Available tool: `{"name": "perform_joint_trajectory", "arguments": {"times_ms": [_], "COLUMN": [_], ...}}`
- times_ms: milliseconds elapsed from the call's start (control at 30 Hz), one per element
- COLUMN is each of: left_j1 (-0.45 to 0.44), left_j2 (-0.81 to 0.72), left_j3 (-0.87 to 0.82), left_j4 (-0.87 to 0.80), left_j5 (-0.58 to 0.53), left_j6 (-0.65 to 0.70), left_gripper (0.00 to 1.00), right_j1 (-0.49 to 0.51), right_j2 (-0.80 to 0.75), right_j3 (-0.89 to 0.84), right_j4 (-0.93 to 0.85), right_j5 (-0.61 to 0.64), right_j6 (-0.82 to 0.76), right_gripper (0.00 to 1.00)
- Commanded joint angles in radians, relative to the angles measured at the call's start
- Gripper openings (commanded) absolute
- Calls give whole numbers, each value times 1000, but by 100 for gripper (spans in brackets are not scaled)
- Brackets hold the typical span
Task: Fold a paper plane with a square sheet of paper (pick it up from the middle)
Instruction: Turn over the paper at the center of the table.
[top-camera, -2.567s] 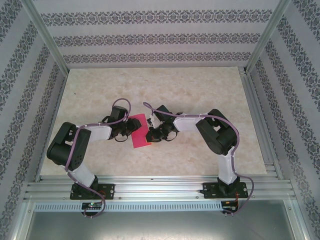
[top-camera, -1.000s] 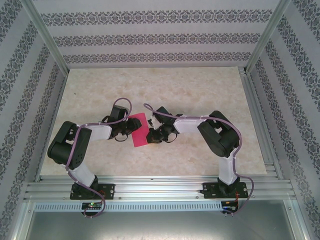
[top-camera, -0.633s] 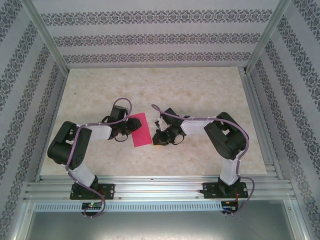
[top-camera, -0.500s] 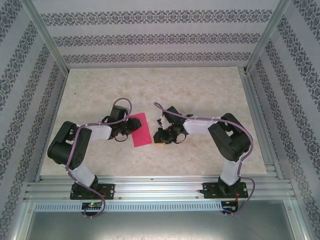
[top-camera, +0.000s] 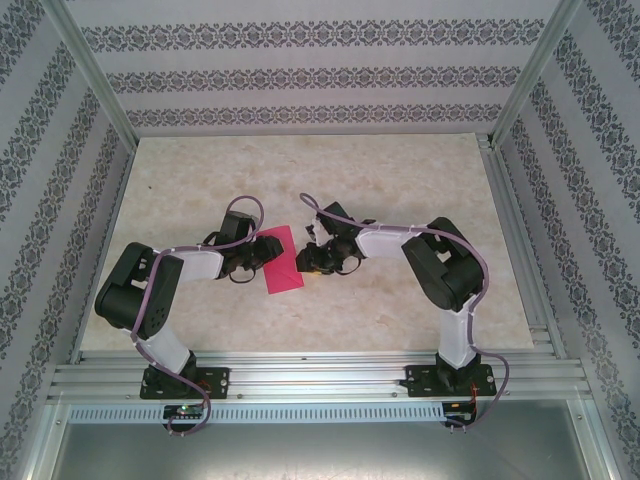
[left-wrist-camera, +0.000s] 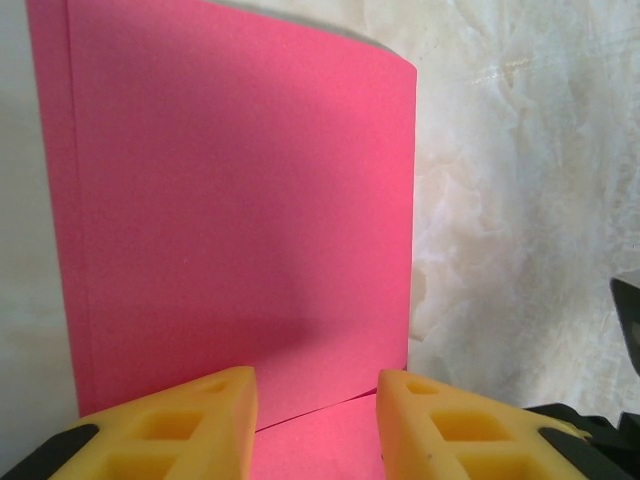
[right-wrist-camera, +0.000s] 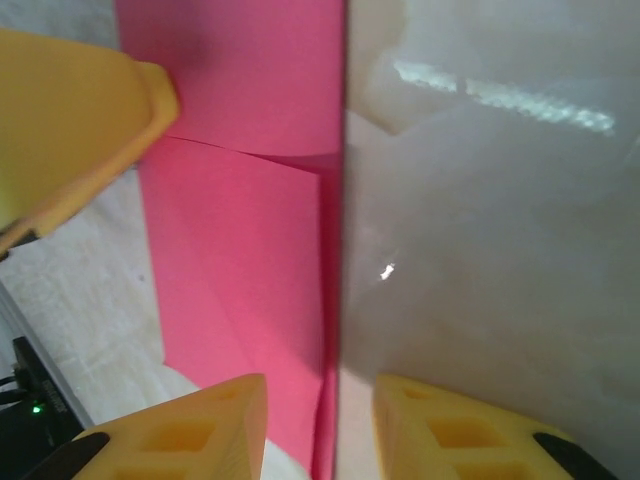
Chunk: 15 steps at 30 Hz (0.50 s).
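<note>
The square sheet of paper (top-camera: 283, 262) is magenta, folded double into a narrow rectangle, and lies flat on the table between the two arms. In the left wrist view the paper (left-wrist-camera: 240, 200) shows an upper layer's edge running between the yellow fingers. My left gripper (top-camera: 262, 254) (left-wrist-camera: 315, 395) is open over the paper's left part, its fingers apart on top of the sheet. My right gripper (top-camera: 303, 262) (right-wrist-camera: 320, 400) is open and straddles the right edge of the paper (right-wrist-camera: 240, 230). The left gripper's yellow finger (right-wrist-camera: 70, 120) shows across the sheet.
The marbled tabletop (top-camera: 400, 180) stretches bare behind and to the right of the arms. Aluminium frame rails (top-camera: 300, 375) run along the near edge and the sides, with patterned walls (top-camera: 300, 70) beyond.
My right gripper has opened, drawn back to the right off the paper, then come back left to its right edge. The paper and the left gripper have stayed put.
</note>
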Motion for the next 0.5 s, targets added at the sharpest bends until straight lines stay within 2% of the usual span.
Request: {"name": "perform_joint_trajectory", "arguments": {"times_ms": [0,333,467], "left_j1": [12,12,11], "left_j2": [-3,-13,-22], "left_j3": [6,1,3], "left_j4": [-44,-48,-55], "left_j5": [-7,-5,-8], "left_j6": [13,10,10], "left_gripper": [39,39,39], "right_j1": [33,47,45], "right_j2": [43,82,42], "right_j3": [43,72,53], "right_j4": [40,80,74], "right_j5": [-21,-23,24], "right_j6": [4,24,25], "right_gripper": [33,22,26]}}
